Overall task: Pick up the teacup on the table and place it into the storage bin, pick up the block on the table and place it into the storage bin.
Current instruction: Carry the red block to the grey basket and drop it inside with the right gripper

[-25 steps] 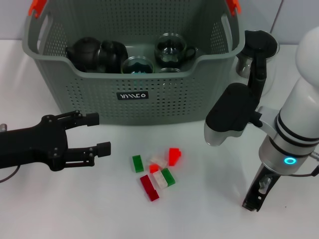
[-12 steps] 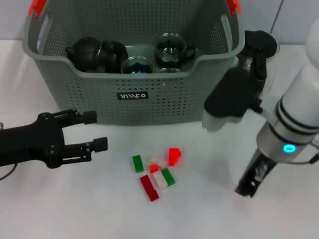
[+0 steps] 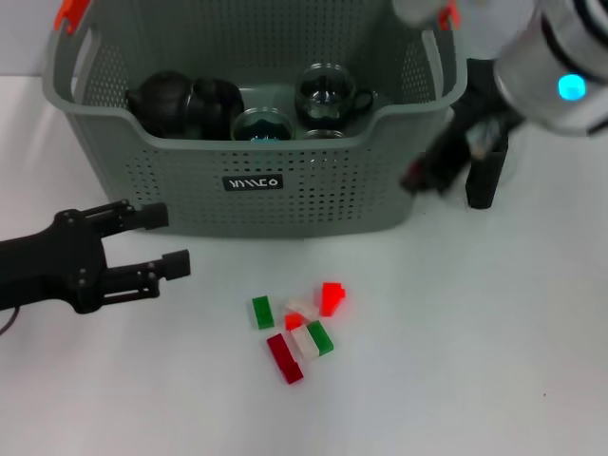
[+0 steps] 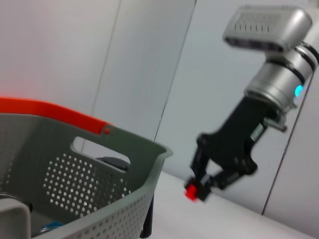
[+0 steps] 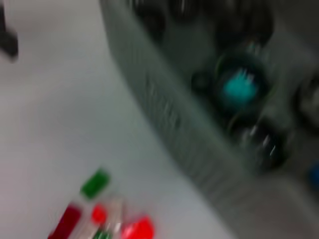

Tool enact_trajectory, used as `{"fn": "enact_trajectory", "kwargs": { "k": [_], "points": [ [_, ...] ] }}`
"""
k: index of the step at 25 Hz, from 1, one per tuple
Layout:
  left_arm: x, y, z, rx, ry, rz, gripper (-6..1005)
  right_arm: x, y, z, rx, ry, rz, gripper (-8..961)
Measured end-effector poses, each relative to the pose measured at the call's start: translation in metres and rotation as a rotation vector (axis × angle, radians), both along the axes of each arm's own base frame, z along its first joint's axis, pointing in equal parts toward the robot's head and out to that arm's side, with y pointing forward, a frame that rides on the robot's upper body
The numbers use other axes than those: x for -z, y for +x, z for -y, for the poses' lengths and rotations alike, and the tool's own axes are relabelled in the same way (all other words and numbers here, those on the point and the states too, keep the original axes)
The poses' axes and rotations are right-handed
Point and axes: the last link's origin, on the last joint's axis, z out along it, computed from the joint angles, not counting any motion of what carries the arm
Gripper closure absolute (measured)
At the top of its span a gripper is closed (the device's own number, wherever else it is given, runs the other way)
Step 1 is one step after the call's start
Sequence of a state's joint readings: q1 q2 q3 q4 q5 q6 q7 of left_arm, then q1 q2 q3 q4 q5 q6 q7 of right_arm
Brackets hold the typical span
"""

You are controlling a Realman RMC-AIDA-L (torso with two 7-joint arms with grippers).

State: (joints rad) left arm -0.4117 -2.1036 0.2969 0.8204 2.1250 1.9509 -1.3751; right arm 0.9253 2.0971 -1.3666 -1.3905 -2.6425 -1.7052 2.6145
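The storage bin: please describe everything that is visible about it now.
The storage bin is a large grey-green basket, plastic by its look, with perforated walls, cut-out hand slots and orange-red clips on its upper corners. A small black label with white marks sits on its front wall. It stands upright on the white table, at the far side, behind the scattered blocks. Inside lie dark teapots and glass teacups. No gripper touches it in the head view.

Grey-green storage bin (image 3: 313, 199) holding dark teacups (image 3: 328, 93); loose blocks (image 3: 299, 328) on table before it
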Motion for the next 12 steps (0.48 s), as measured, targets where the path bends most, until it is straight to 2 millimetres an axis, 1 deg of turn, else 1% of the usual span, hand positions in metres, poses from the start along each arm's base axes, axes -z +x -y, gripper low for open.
{"fn": "enact_trajectory", "kwargs": {
  "k": [6,8,11,12],
  "points": [
    [-0.005,0.001,0.0,-0.021,0.012,0.046,167,-0.013,-0.038,-0.024,-0.097,0.068,-0.074,717],
    [-0.007,0.002,0.0,-0.019,0.02,0.059,160,-0.013,-0.047,-0.031,-0.119,0.083,-0.087,711],
    [-0.009,0.002,0.0,-0.012,0.03,0.065,149,-0.006,-0.057,-0.042,-0.147,0.095,-0.093,702],
    [-0.009,0.002,0.0,-0.011,0.034,0.065,130,-0.003,-0.059,-0.044,-0.153,0.096,-0.093,698]
  ]
}}
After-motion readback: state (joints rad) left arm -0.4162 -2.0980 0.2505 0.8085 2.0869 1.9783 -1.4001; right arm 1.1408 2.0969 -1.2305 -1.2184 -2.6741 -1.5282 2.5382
